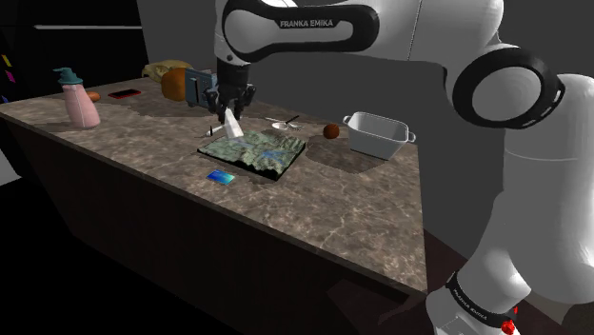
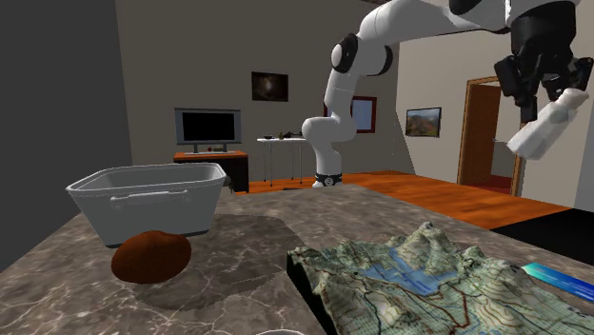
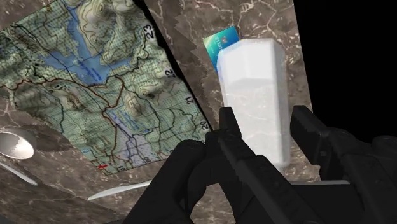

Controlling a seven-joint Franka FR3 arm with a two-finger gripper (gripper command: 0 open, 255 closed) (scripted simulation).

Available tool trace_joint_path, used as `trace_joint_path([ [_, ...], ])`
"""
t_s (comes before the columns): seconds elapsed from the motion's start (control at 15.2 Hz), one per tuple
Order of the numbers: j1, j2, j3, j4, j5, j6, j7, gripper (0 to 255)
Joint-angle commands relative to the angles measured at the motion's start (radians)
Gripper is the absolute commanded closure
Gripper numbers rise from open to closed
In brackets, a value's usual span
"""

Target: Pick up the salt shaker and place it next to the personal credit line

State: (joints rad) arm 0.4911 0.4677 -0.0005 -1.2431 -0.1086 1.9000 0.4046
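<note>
My black gripper (image 1: 231, 105) is shut on a white salt shaker (image 1: 231, 125), which hangs tilted in the air above the relief map (image 1: 255, 152). In the wrist view the two fingers (image 3: 229, 127) clasp the shaker (image 3: 254, 89) between them, and a teal-blue card (image 3: 222, 43) peeks out from behind its far end. That card (image 1: 221, 177) lies flat on the marble counter, just off the map's corner nearest the counter's front edge. In the second exterior view the gripper (image 2: 544, 84) holds the shaker (image 2: 546, 124) well above the map (image 2: 409, 276) and the card (image 2: 562, 278).
A white tub (image 1: 379, 133) and a brown ball (image 1: 330, 131) sit beyond the map toward the shoulder view's right. A pink bottle (image 1: 80, 99), a red phone (image 1: 124, 93) and an orange object (image 1: 173, 84) stand at the far left. A spoon (image 3: 14, 143) lies by the map.
</note>
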Motion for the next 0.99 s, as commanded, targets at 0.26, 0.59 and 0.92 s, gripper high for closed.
trace_joint_path([
  [0.26, 0.054, 0.263, 0.006, 0.417, -0.011, -0.16, 0.043, 255],
  [0.59, 0.052, 0.228, 0.007, 0.289, -0.013, -0.068, 0.053, 255],
  [0.92, 0.051, 0.213, 0.006, 0.197, -0.015, 0.009, 0.061, 255],
])
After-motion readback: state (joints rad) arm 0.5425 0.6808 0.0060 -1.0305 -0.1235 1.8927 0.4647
